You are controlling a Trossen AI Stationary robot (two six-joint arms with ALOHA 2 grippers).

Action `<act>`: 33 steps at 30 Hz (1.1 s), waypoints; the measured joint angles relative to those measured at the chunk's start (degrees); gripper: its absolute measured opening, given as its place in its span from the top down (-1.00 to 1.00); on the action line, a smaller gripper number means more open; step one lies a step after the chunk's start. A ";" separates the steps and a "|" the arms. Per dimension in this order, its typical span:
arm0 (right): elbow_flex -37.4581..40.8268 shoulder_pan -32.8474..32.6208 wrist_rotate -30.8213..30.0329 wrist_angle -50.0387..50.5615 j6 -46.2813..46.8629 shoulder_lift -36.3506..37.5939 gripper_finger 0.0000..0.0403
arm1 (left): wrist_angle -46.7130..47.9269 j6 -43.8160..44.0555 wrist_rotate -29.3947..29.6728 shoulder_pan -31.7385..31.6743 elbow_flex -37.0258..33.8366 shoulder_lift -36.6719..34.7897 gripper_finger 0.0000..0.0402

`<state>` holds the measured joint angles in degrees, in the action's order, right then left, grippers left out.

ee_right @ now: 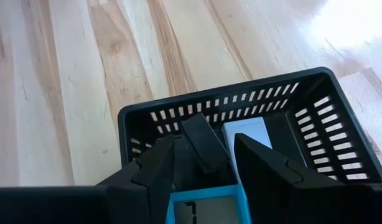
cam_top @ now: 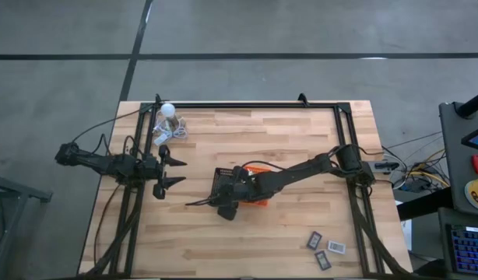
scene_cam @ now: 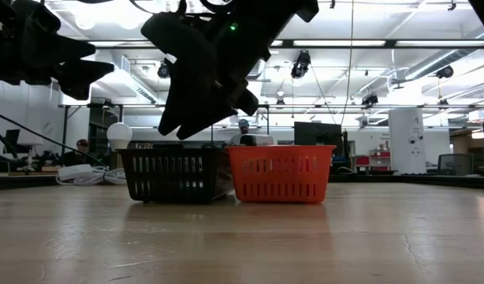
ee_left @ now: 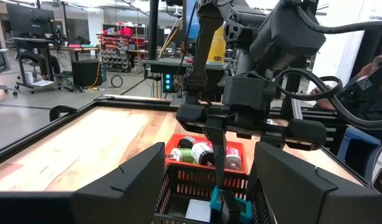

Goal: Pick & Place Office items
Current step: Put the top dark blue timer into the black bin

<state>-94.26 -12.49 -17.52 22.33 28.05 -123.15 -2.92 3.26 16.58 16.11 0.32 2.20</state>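
A flat grey-black rectangle [ee_right: 204, 144] sits loose under the right gripper [ee_right: 203, 163] in the black tray [ee_right: 315, 118], fingers parted around it, at table centre. A pale card [ee_right: 248, 134] and a teal block [ee_right: 206, 204] lie inside the tray. The orange tray [scene_cam: 281, 173] touches it at 3 o'clock, holding more items [ee_left: 202, 152]. Three rectangles [cam_top: 326, 250] lie at 4 o'clock. The left gripper [cam_top: 173, 172] waits at 9 o'clock, spread wide, empty.
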 joint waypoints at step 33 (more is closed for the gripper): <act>0.24 -30.05 -15.94 30.97 53.95 20.78 0.25 | 0.00 0.01 0.00 -0.01 0.00 0.04 -0.26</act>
<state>-94.02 -42.54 -33.45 53.30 82.00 -102.38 -2.92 3.27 16.58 16.10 0.32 2.24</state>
